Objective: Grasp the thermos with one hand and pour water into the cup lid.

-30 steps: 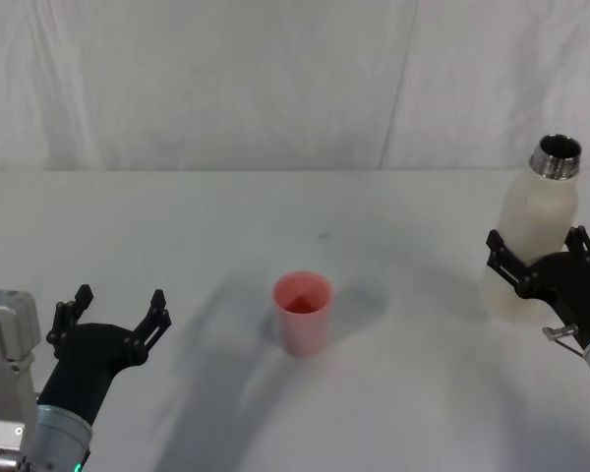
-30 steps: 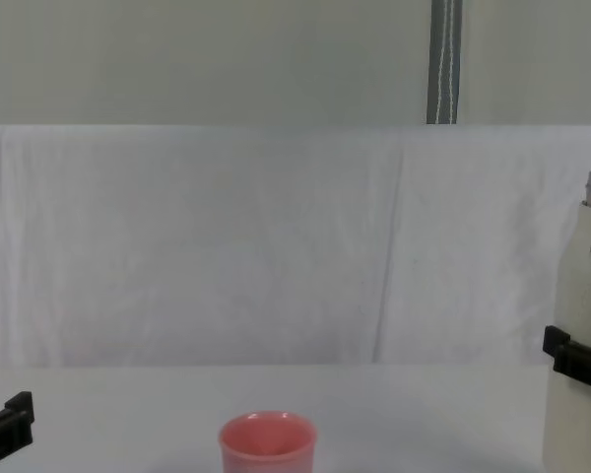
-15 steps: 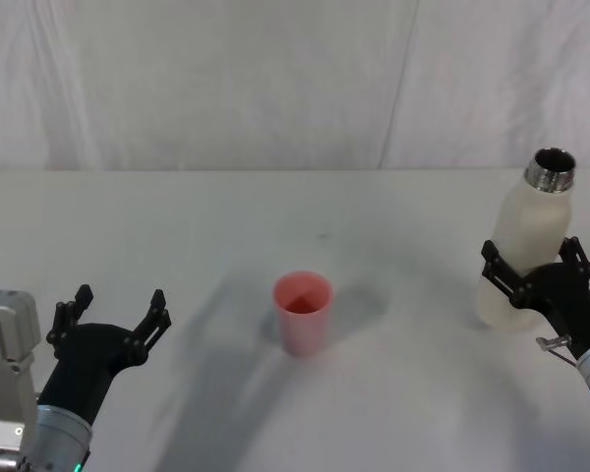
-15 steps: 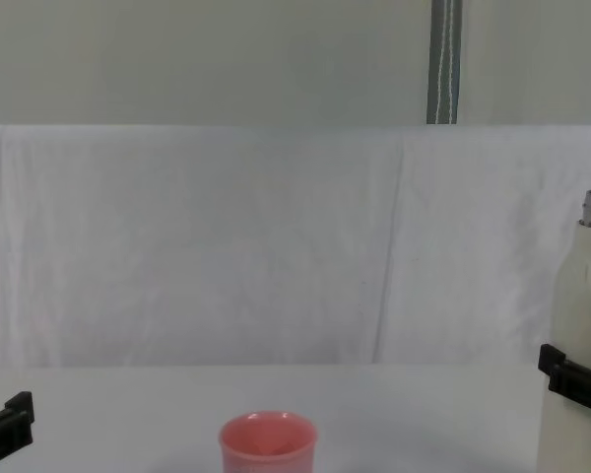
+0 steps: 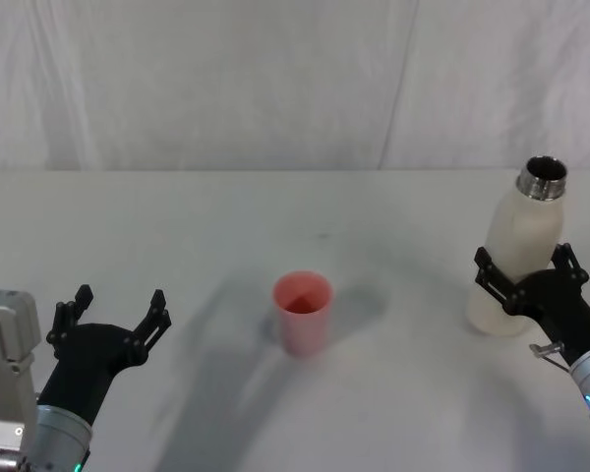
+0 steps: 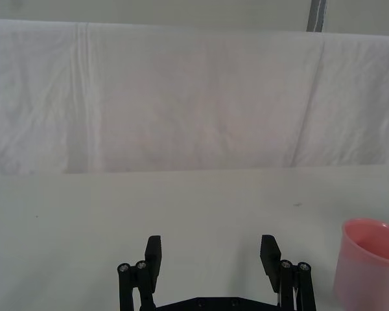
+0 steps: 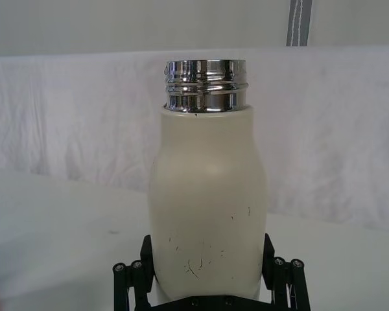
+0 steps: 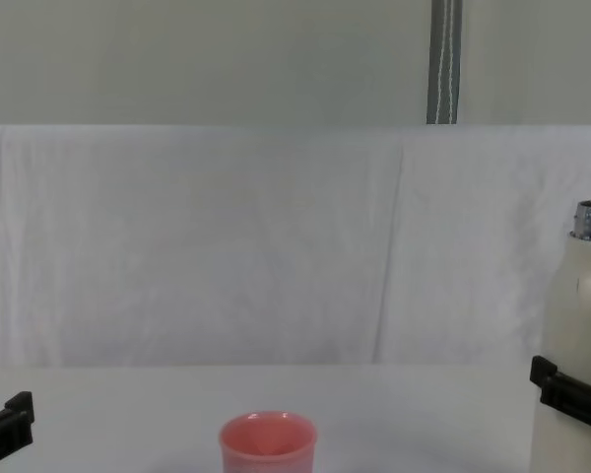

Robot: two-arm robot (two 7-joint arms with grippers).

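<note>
Right gripper [image 5: 522, 274] clasps the thermos [image 5: 519, 241] (base hidden); left gripper [image 5: 113, 313] gapes.

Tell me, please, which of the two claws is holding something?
The right claw: it is shut around the cream thermos. The left claw sits open near the table's left front, holding nothing.
</note>
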